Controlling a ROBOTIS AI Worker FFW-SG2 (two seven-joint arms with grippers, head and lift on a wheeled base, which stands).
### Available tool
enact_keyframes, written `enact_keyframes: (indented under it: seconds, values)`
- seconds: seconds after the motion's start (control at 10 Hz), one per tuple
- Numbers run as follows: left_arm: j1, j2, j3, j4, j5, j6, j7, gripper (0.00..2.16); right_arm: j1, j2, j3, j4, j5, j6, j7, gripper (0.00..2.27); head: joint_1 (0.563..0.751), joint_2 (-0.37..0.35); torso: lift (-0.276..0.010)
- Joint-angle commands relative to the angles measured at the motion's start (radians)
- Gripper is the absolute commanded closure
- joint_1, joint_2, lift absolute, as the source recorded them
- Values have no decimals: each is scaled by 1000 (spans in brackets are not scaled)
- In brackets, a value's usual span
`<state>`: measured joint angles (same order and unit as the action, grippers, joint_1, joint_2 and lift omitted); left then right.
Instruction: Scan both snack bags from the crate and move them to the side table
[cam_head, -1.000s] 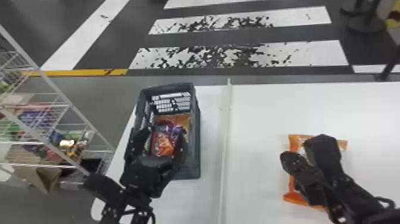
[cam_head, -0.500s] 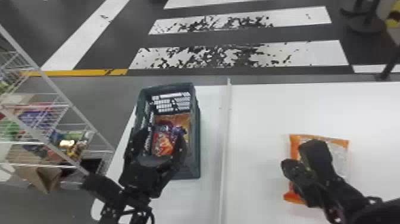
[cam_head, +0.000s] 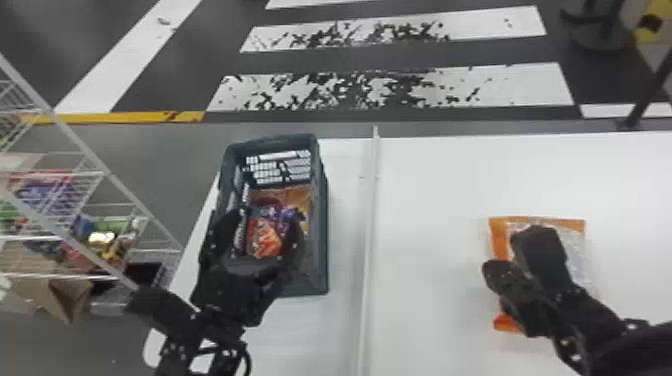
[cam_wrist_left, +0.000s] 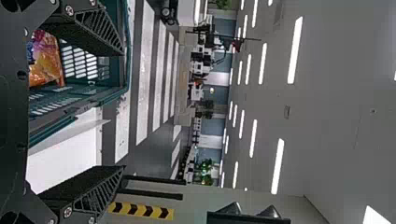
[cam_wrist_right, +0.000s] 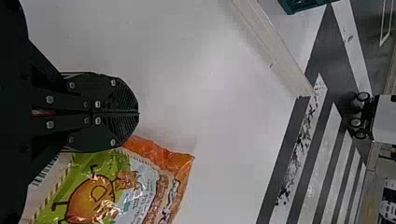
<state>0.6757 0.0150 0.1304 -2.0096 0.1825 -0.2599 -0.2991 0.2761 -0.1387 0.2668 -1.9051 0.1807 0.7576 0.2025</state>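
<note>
One orange bag (cam_head: 575, 252) lies flat on the white table (cam_head: 430, 195), on the right of the pale strip (cam_head: 369, 240), and from where I stand that looks like the most finished part of the job. Over on the left of the strip is the crate (cam_head: 321, 250), and it's hardly emptied: a red bag (cam_head: 265, 241) sits down inside, with purple wrapping against it and something orange and yellow behind. Whether those are separate bags I can't tell, nor whether the one outside came from in there. The left gripper (cam_wrist_left: 123, 110) is at the crate's near end, its fingers spread wide with nothing between them. The right gripper (cam_wrist_right: 138, 113) has its fingers pressed together, nothing pinched between them, right beside the orange bag; I can't tell if they touch. As for scanning, I see no sign to say either bag has been done. So I'd call it partway at best: at least the red bag has to be lifted out, scanned and set down on the side table. Which surface counts as that one I can't be sure, so the orange bag may have a trip left too.
</note>
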Motion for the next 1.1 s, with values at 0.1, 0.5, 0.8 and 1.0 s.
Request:
enact_keyframes:
  seconds: [0.1, 0.5, 0.8, 1.0]
  values:
    - [-2, 2, -2, 0, 0, 1, 0, 137, -9, -9, -34, 17, -4, -4, 0, 2250, 695, 163, -75]
    - [1, 0, 0, -3, 0, 1, -3, 140, -51, -2, -46, 49, -21, -4, -2, 2250, 695, 126, -75]
    - [13, 0, 9, -11, 0, 1, -3, 140, -87, -1, -66, 101, -21, -10, -11, 2250, 695, 124, -75]
    - [12, -1, 9, -11, 0, 1, -5, 140, -86, -5, -97, 112, -23, -22, -8, 2250, 695, 103, -75]
